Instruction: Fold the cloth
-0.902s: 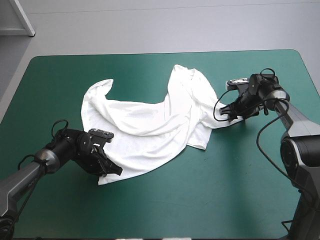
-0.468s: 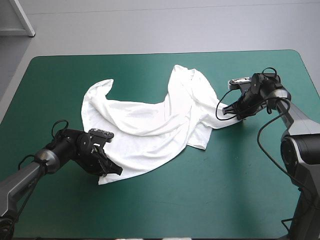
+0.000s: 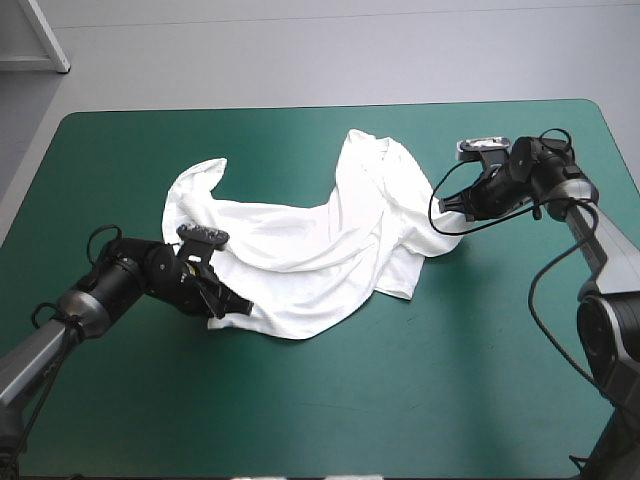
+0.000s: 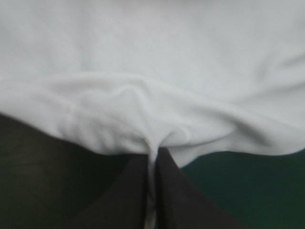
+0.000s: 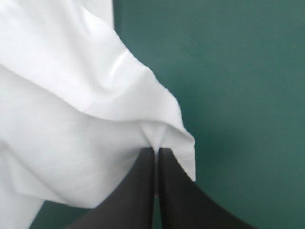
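Your left claw (image 3: 232,306) is pinching the T-shirt's (image 3: 300,250) near hem, fingers pressed together on the cloth. Since just before, it has slid inward, away from the near edge of the counter (image 3: 400,400), dragging the hem with it. The near corner that stuck out is gone. The T-shirt lies spread but rumpled mid-counter, no clean fold yet. Farther out, your right claw (image 3: 455,207) pinches the shirt's right-hand corner, and it has crept up, lifting that corner. Likely both ends are gripped for straightening or a first fold, so it's early in the task.
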